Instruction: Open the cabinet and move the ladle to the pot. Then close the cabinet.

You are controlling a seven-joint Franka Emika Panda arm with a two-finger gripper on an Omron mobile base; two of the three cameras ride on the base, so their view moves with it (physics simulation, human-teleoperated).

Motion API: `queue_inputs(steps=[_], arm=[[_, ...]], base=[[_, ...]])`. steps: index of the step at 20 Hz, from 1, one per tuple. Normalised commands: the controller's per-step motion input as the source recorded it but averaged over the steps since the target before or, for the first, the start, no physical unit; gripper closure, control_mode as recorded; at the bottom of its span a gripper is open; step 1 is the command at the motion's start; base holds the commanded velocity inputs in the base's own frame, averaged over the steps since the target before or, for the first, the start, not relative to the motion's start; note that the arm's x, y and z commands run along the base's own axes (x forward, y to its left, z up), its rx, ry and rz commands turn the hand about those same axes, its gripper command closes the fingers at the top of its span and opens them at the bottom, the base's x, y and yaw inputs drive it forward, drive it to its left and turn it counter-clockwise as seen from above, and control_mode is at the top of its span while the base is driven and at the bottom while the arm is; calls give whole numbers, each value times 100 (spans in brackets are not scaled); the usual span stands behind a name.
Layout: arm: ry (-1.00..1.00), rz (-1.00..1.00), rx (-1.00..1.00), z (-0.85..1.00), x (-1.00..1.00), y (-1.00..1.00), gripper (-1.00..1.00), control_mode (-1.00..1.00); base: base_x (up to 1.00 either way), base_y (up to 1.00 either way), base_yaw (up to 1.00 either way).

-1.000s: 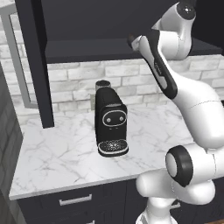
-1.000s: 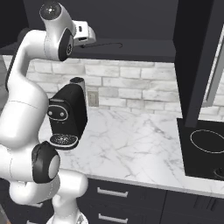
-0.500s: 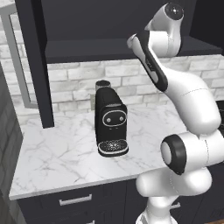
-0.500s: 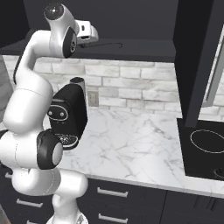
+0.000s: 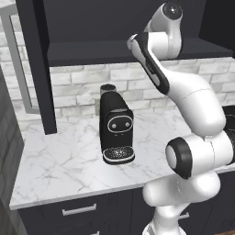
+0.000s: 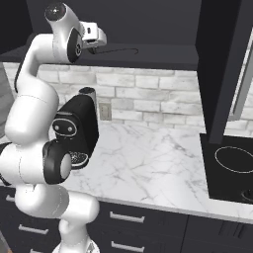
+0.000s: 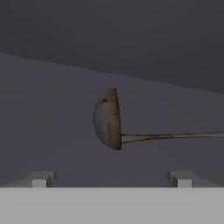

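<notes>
In the left base view the cabinet [image 5: 128, 27] stands open, its left door [image 5: 39, 69] swung out edge-on over the marble counter [image 5: 59, 160], so the shelf is free to reach into; the arm rises past the black coffee machine [image 5: 116, 131] and bends its wrist up to shelf height, the hand itself tucked behind the forearm, which suits a level reach into the cabinet and not a reach down from above. In the right base view the gripper [image 6: 101, 47] sits at the front edge of the cabinet shelf, pointing inward, and the ladle [image 6: 123, 50] lies on the shelf just ahead of it, a thin dark line with a hooked end farthest from the hand; the coffee machine is well below the hand, and the stovetop [image 6: 230, 165] lies far off to the side and below, with the right door [image 6: 222, 69] hanging open between. No pot can be made out here, so I cannot tell where it stands. In the hand view the two finger tips [image 7: 40, 179] stand wide apart with nothing between them, the hand released. The ladle's rusty bowl lies ahead of the gap and apart from it, its handle running off to one side, so the hand appears lined up on the bowl end before any grasp.
</notes>
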Motion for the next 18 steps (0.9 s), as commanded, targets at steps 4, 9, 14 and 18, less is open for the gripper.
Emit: queue_inputs(steps=[4, 9, 14, 18], arm=[[0, -1, 0, 0, 23, 0, -100, -100], [0, -1, 0, 0, 29, 1, -100, -100], [0, -1, 0, 0, 29, 5, -100, -100], [0, -1, 0, -1, 24, 8, -100, -100]], base=[[0, 0, 0], [0, 0, 0], [0, 0, 0], [0, 0, 0]])
